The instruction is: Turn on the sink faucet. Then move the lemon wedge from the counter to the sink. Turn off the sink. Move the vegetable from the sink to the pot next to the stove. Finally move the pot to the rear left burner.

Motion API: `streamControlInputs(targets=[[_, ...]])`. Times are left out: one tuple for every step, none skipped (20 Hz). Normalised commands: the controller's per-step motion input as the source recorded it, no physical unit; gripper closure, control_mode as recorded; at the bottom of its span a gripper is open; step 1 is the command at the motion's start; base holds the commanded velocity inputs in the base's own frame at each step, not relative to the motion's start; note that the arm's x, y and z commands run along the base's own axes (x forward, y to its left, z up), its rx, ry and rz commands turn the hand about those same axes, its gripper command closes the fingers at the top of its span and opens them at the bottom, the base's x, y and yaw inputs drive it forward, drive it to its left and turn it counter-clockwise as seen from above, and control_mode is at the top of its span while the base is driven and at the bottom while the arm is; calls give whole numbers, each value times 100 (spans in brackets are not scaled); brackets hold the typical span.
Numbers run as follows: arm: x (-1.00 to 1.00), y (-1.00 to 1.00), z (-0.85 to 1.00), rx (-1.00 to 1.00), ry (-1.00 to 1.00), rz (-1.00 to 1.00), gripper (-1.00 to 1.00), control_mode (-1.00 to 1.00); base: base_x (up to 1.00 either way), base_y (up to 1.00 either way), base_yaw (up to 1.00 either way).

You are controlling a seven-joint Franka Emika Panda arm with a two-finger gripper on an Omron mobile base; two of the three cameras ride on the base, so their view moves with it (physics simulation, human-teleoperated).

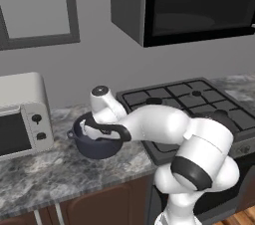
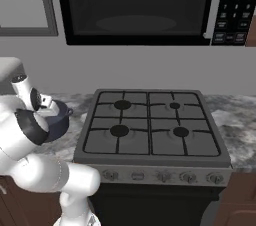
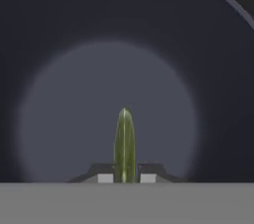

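Note:
The pot (image 1: 98,150) is a dark blue, round pot standing on the counter (image 1: 55,171) just left of the stove (image 1: 189,100). My hand reaches down into it from above, so the pot's rim hides the fingers in both base views. In the hand view, my gripper (image 3: 125,178) is low inside the pot (image 3: 124,59), shut on a slim green pointed vegetable (image 3: 124,139) that stands between the two fingertips over the pot's floor. From the right base view the pot (image 2: 59,120) sits behind my arm, left of the stove (image 2: 150,125).
A white toaster oven (image 1: 20,114) stands on the counter left of the pot. A black microwave (image 2: 135,5) hangs over the stove. The rear left burner (image 2: 122,104) carries nothing. Marbled counter (image 2: 235,120) continues right of the stove.

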Motion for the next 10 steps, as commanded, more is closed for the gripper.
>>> streamControlInputs(targets=[[7, 4, -3, 0, 2, 1, -100, -100, 0, 0, 0], [1, 0, 0, 0, 0, 1, -100, -100, 0, 0, 0], [0, 0, 0, 0, 0, 1, -100, -100, 0, 0, 0], [0, 0, 0, 0, 0, 1, -100, -100, 0, 0, 0], [0, 0, 0, 0, 0, 1, -100, -100, 0, 0, 0], [0, 1, 0, 0, 0, 0, -100, -100, 0, 0, 0], [0, 0, 5, 0, 0, 0, -100, -100, 0, 0, 0], [0, 0, 14, 0, 0, 0, -100, -100, 0, 0, 0], [0, 3, 20, 0, 0, 0, -100, -100, 0, 0, 0], [0, 5, 26, 0, 0, 0, -100, -100, 0, 0, 0]])
